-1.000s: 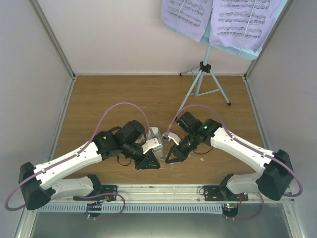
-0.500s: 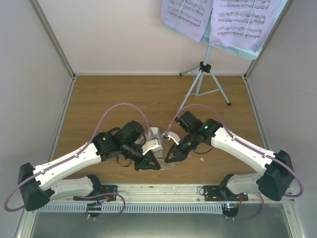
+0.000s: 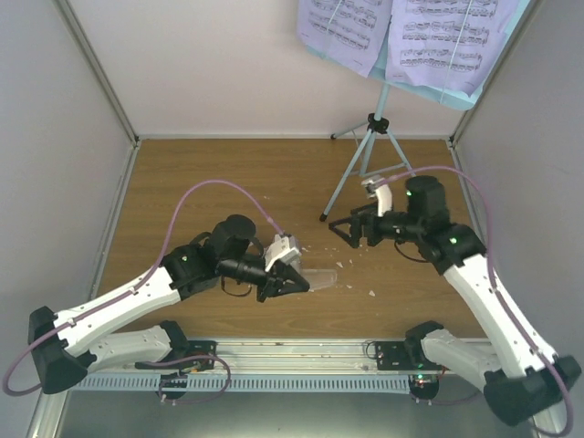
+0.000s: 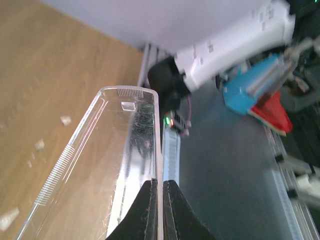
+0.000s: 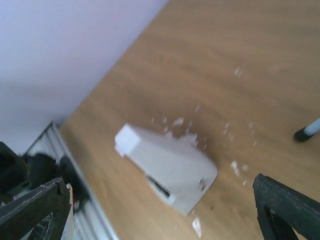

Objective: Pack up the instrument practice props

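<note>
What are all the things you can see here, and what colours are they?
music stand: one, light blue, back right of the table
sheet-music pages: two, pale lavender, on the stand's desk
metronome: one, white, on the table among crumbs
clear cover: one, see-through, held off the table
crumbs: many, white, scattered mid-table
table: one, brown wood, under everything
left gripper: one, black, shut on the clear cover's edge
right gripper: one, black, open, near the stand's front foot
</note>
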Motion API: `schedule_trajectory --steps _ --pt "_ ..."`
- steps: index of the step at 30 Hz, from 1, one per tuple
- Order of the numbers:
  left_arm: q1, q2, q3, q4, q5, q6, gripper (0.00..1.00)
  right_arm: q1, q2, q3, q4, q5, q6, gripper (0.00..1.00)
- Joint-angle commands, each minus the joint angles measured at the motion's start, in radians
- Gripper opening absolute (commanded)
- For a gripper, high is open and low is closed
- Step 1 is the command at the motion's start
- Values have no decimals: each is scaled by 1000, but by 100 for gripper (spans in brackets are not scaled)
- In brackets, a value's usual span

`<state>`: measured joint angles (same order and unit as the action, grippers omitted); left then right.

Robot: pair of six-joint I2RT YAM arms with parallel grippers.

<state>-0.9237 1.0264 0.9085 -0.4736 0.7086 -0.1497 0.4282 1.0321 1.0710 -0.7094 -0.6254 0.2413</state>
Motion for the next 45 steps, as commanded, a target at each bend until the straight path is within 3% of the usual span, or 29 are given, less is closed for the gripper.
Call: schedule_trajectory --steps 1,4,6,10,12,17,27,38,45 --pt "43 6 -24 444 -38 -148 0 -87 -151 -72 329 18 160 100" --pt "85 -4 -37 624 -58 -241 0 -95 -235 -124 513 56 226 100" --pt "117 -16 -39 698 -95 -308 0 -95 -288 -190 729 46 285 100" --pt "199 -54 -86 873 -118 -487 0 -93 -352 -406 1254 -125 468 100" --pt "206 -76 -132 981 -141 -555 0 -81 -328 -456 1365 -151 519 100" --pt "206 -117 -230 1163 -180 -618 0 45 -253 -425 1324 -87 453 100" --pt "206 -151 -238 1218 -120 -597 0 228 -84 -378 1477 32 508 100" --pt "206 -163 -244 1260 -101 -595 0 340 21 -267 1480 92 465 99" --pt "206 -164 -243 1278 -95 -600 0 364 64 -200 1443 74 431 84"
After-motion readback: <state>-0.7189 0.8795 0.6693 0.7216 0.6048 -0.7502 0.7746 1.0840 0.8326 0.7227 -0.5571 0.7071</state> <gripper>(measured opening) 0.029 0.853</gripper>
